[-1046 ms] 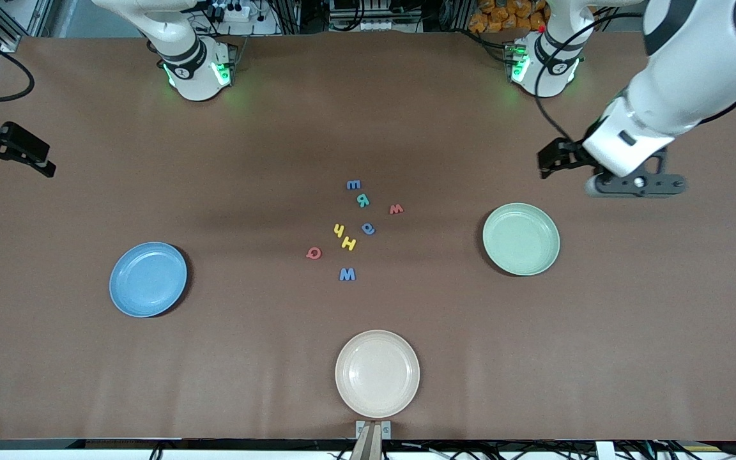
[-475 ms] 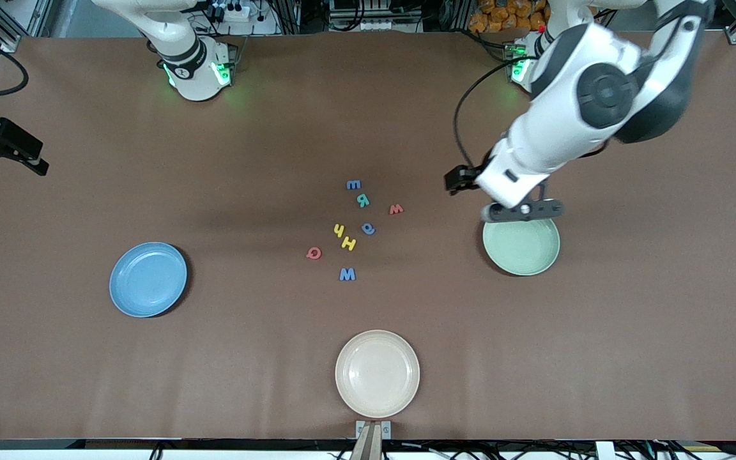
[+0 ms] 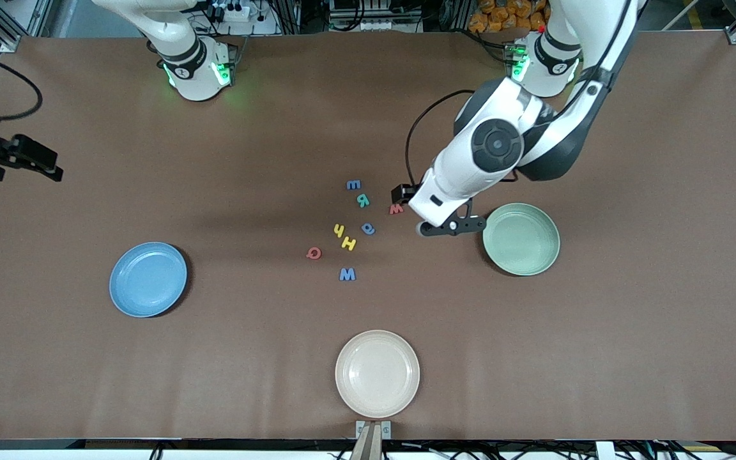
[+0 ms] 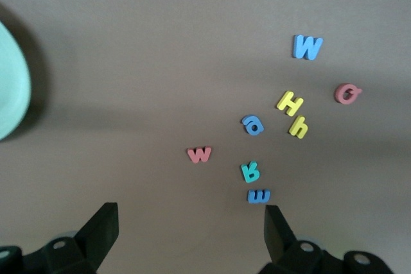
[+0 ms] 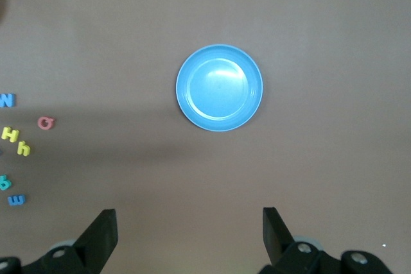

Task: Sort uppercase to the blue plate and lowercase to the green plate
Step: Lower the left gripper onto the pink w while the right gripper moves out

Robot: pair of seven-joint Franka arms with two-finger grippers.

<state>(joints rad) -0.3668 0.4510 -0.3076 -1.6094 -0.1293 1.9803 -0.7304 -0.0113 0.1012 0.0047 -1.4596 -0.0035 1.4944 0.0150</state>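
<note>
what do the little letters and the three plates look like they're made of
Letters such as the red w and yellow H: probably foam, seen in their thick, flat-cut, matte shapes with solid colour. Blue plate, green plate and cream plate: likely plastic, smooth with a soft sheen and moulded rims, though glazed ceramic can't be ruled out.

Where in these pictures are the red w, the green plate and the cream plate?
red w [image 4: 200, 154]: left wrist view, middle of the letter.
green plate [image 3: 521, 239]: front view, bare centre.
cream plate [image 3: 377, 374]: front view, bare centre.
</note>
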